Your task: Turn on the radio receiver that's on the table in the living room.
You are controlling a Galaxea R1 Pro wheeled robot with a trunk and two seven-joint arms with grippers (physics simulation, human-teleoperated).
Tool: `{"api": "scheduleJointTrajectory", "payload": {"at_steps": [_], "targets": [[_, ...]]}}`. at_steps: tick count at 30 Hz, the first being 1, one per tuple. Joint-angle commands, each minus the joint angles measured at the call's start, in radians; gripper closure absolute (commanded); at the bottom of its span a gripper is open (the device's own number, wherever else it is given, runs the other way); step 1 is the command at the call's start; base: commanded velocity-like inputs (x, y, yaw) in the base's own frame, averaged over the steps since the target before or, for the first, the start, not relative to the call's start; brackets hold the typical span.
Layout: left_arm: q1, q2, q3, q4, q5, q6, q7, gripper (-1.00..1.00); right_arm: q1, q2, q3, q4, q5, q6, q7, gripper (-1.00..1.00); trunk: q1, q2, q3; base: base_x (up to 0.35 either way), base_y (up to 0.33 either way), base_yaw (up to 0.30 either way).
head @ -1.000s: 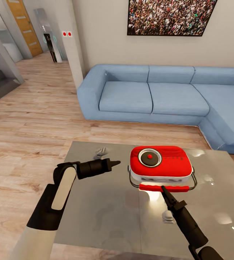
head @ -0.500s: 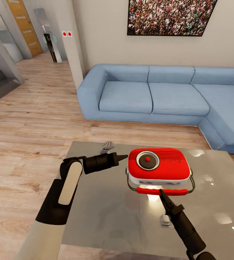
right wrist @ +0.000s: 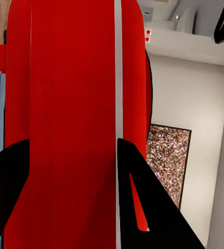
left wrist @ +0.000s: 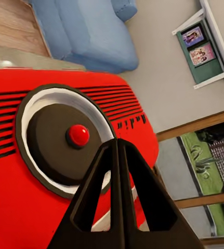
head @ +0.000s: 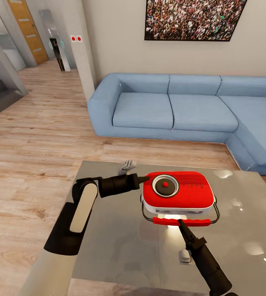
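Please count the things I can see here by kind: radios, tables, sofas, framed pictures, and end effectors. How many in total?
Radio receiver: 1
Table: 1
Sofa: 1
Framed picture: 1
End effectors: 2, left end effector and right end effector
Total: 6

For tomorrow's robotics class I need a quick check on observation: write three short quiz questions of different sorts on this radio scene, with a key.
1. True or false: the radio receiver lies on the sofa.
2. Which gripper points at the radio's round dial? A left B right
3. Fill in: the right gripper meets the radio's red ____.

Key: 1 false, it is held up above the table; 2 A, the left gripper; 3 handle.
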Motion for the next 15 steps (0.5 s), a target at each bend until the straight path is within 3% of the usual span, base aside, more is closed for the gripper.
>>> {"api": "scheduleJointTrajectory", "payload": {"at_steps": [1,8,15], "targets": [[-0.009,0.0,-0.001,0.003,0.001,0.0,0.002,1.0,0.0,0.0,0.0,-0.001,0.004,0.003,0.0,1.0,0.0,0.0,0.0,0.0,0.0,0.0],[-0.043,0.0,-0.018,0.02,0.01,0.0,0.039,1.0,0.0,0.0,0.0,-0.001,0.004,0.003,0.0,1.0,0.0,0.0,0.0,0.0,0.0,0.0],[-0.063,0.0,-0.022,0.057,0.068,-0.007,0.062,1.0,0.0,0.0,0.002,-0.001,0.004,0.003,0.0,1.0,0.0,0.0,0.0,0.0,0.0,0.0]]}}
